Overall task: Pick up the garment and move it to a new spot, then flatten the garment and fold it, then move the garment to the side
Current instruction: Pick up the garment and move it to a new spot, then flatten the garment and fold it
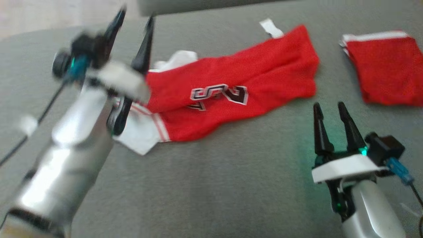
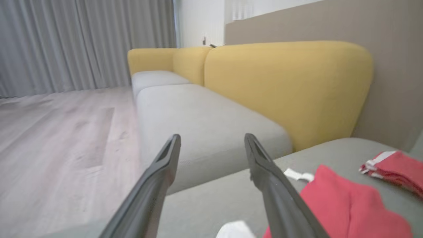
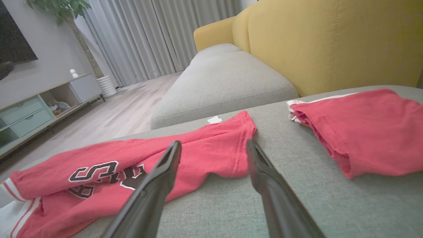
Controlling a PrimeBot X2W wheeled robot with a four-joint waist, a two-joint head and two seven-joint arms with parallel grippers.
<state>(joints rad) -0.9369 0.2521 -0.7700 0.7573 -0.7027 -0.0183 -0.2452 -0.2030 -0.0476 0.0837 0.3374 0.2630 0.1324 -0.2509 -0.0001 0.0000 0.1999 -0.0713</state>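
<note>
The garment (image 1: 231, 89) is a red jersey with white trim and black-and-white lettering, lying crumpled lengthwise on the grey cushion (image 1: 211, 185); it also appears as the garment (image 3: 138, 165) and the garment (image 2: 343, 205). My left gripper (image 1: 135, 16) is raised over its left end, blurred, open, nothing between its fingers. Its fingers (image 2: 158, 185) point toward the sofa. My right gripper (image 1: 328, 107) stands open just off the garment's lower right edge, holding nothing. In the right wrist view my right gripper (image 3: 213, 143) points at the jersey's hem.
A second red garment (image 1: 386, 69), folded, lies at the far right of the cushion, seen too as the second garment (image 3: 360, 129). A yellow-backed sofa (image 2: 287, 86) with grey seats stands beyond. Wood floor (image 2: 59, 138) lies left, with a low cabinet (image 3: 36, 109) and curtains.
</note>
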